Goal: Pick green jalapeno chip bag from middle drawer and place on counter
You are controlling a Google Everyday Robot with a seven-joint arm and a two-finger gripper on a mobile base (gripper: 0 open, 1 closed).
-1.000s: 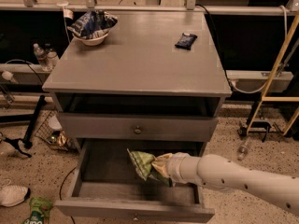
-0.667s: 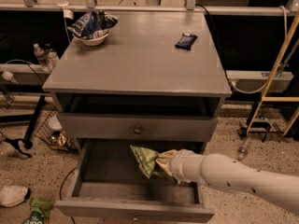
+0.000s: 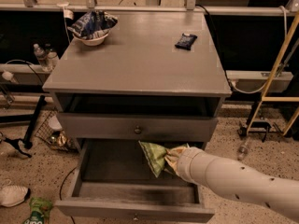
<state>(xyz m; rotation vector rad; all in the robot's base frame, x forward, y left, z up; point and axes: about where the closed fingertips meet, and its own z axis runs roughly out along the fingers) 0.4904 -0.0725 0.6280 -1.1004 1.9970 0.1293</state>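
The green jalapeno chip bag (image 3: 153,157) is a crinkly light-green bag held up above the floor of the open middle drawer (image 3: 107,190), just under the closed drawer front above. My gripper (image 3: 170,160) comes in from the lower right on a white arm and is shut on the bag's right end. The fingers are mostly hidden by the bag and wrist. The counter (image 3: 140,55) is the flat grey cabinet top above.
On the counter sit a white bowl with a blue snack bag (image 3: 93,27) at the back left and a small dark-blue packet (image 3: 185,40) at the back right. The closed drawer front with round knob (image 3: 137,130) hangs above the open drawer. Clutter lies on the floor at left.
The gripper has lifted the green bag up and slightly to the right, from low in the drawer toward the underside of the drawer front above.
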